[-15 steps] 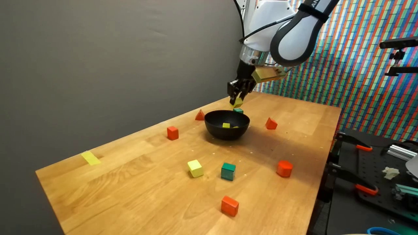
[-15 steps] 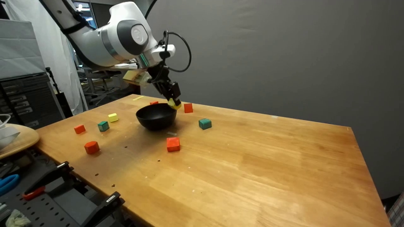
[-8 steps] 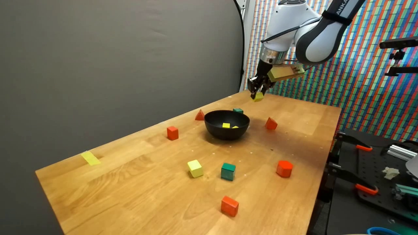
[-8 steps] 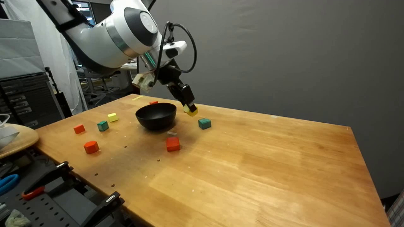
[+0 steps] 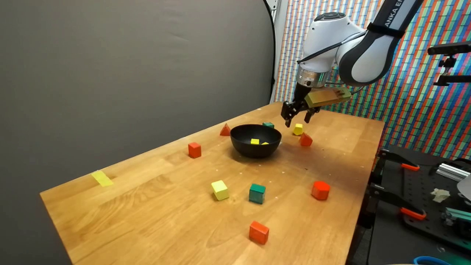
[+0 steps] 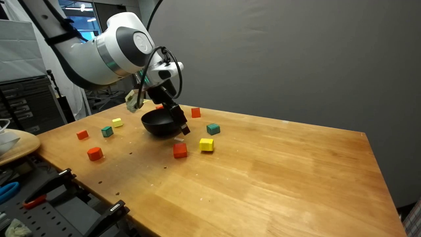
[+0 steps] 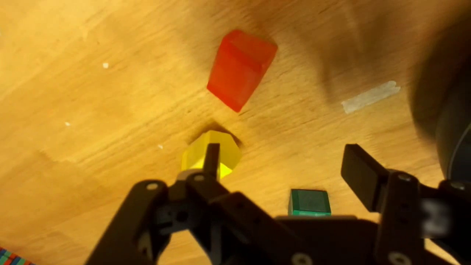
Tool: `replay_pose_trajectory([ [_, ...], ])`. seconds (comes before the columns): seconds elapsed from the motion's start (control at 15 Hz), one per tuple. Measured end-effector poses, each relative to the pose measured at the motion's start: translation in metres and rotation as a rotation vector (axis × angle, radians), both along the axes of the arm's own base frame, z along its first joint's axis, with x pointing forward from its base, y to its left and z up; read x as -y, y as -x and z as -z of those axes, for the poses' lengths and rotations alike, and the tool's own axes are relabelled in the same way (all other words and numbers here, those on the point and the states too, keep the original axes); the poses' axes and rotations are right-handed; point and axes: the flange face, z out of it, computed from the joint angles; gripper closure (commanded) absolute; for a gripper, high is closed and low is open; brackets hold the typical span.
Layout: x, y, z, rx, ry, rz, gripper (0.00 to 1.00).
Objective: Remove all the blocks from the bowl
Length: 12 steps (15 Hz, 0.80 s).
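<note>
My gripper (image 5: 297,122) stands open above the table, its fingers wide apart in the wrist view with nothing between them. A yellow block (image 7: 232,149) lies on the wood beneath it, partly behind one finger (image 7: 212,158) there; in an exterior view that block (image 6: 206,144) sits beside a red block (image 6: 180,150). The black bowl (image 5: 254,151) stands upright close by, and two yellow blocks show inside it, one plainly (image 5: 255,141) and one as a sliver (image 5: 265,143). The arm covers part of the bowl (image 6: 156,126) in an exterior view, where its contents are hidden.
Around the bowl lie a green block (image 6: 213,129), a red triangular block (image 5: 225,129) and a red block (image 5: 194,150). Farther off are a yellow cube (image 5: 220,190), a green cube (image 5: 257,193) and two orange-red blocks. Clamps (image 6: 110,217) grip one table edge.
The gripper moved away from the bowl with the yellow block held, then opened. That block now rests on the table near the red one, apart from the fingers.
</note>
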Motion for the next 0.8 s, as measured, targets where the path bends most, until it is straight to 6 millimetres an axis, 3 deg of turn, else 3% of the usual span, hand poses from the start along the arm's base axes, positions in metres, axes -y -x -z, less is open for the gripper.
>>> replay_pose_trajectory([
  [0.2, -0.013, -0.001, -0.011, 0.025, -0.033, -0.01, 0.0],
  [0.4, -0.039, -0.005, -0.04, 0.095, -0.094, -0.045, 0.0],
  [0.6, -0.078, -0.006, -0.059, 0.138, -0.156, -0.096, 0.0],
  [0.8, -0.125, -0.001, -0.058, 0.115, -0.21, -0.165, 0.0],
])
